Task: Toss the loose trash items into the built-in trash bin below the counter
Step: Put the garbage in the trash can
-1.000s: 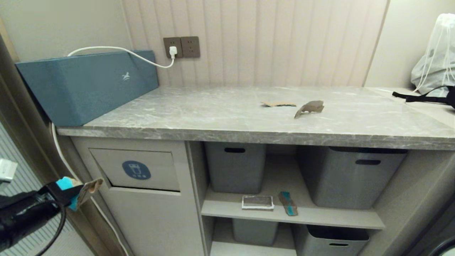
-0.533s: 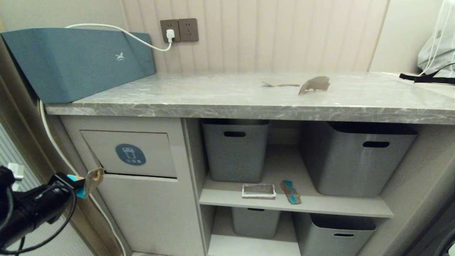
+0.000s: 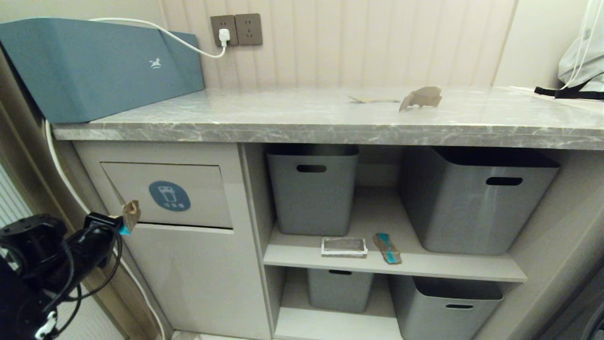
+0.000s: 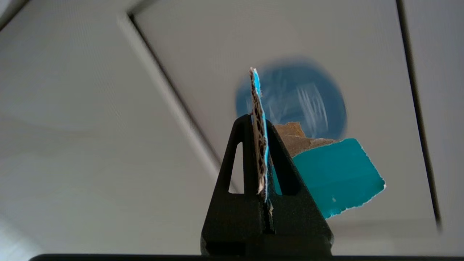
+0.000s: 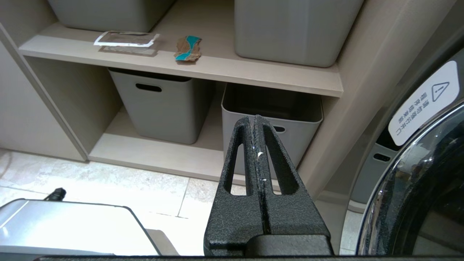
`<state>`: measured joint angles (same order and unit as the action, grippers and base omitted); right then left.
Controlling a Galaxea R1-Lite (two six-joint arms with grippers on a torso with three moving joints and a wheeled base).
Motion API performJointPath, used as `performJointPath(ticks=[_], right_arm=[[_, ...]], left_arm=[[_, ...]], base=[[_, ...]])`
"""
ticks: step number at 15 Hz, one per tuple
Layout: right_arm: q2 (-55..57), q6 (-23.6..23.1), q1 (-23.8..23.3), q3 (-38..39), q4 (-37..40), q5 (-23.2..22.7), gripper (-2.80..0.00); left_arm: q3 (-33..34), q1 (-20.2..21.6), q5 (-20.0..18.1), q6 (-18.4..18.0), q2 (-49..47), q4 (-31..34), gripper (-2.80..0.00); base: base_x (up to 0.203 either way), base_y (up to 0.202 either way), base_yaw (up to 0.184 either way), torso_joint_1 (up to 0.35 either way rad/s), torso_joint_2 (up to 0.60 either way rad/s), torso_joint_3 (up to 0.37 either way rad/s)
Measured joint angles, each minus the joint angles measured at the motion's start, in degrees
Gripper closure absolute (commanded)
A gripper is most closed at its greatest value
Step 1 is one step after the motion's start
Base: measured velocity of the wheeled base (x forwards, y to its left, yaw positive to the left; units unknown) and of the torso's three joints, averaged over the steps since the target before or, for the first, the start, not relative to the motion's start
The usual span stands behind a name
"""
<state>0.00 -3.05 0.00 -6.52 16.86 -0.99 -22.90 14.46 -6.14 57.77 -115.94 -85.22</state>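
The left gripper (image 3: 119,223) is clamped tight on a cardboard scrap (image 3: 130,213), brown with a teal-blue face, which stands on edge with its long axis running up and away from the fingers toward the flap (image 3: 166,194) of the built-in trash bin; its tip sits at the flap's lower left corner, though whether it touches cannot be told. In the left wrist view the scrap (image 4: 259,137) points at the flap's round blue sticker (image 4: 290,95). The right gripper (image 5: 256,125) hangs low to the right of the bin, its fingers pressed together on nothing. On the shelf to the right of the bin, a white-rimmed silvery packet (image 3: 344,246) lies flat, long side along the shelf edge, with a teal-striped scrap (image 3: 388,248) just beside it, lying front to back. Above the bin on the counter (image 3: 264,118), two brown scraps (image 3: 421,97) lie far to the right, near each other.
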Motion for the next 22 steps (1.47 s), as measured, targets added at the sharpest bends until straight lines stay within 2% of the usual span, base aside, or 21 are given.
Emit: performJointPath(ticks=[2,4,7,11,13,14,18,22], right_arm=[[0.0,0.1,0.0,0.0,0.0,0.0,0.00],[0.0,0.1,0.0,0.0,0.0,0.0,0.00],[0.0,0.1,0.0,0.0,0.0,0.0,0.00],[0.0,0.1,0.0,0.0,0.0,0.0,0.00],[0.0,0.1,0.0,0.0,0.0,0.0,0.00],[0.0,0.1,0.0,0.0,0.0,0.0,0.00],[0.0,0.1,0.0,0.0,0.0,0.0,0.00],[0.0,0.1,0.0,0.0,0.0,0.0,0.00]], left_arm=[[-5.0,-0.5,1.9,5.8,-4.8,-1.8,0.00],[-8.4,-2.3,3.9,7.8,-8.4,-1.9,0.00],[-13.1,-5.6,6.5,7.7,-12.1,-1.4,0.00],[-20.2,-8.6,5.5,7.0,-14.0,6.2,0.00],[-21.7,-10.6,4.2,4.0,-14.4,7.6,0.00],[-22.5,-11.5,4.4,3.6,-14.7,7.6,-2.80],[-24.9,-14.2,7.2,3.4,-16.8,7.7,-2.80],[-27.3,-14.5,7.9,3.4,-18.8,8.0,-2.80]], base=[[0.000,0.000,0.000,0.000,0.00,0.000],[0.000,0.000,0.000,0.000,0.00,0.000],[0.000,0.000,0.000,0.000,0.00,0.000],[0.000,0.000,0.000,0.000,0.00,0.000],[0.000,0.000,0.000,0.000,0.00,0.000],[0.000,0.000,0.000,0.000,0.00,0.000],[0.000,0.000,0.000,0.000,0.00,0.000],[0.000,0.000,0.000,0.000,0.00,0.000]])
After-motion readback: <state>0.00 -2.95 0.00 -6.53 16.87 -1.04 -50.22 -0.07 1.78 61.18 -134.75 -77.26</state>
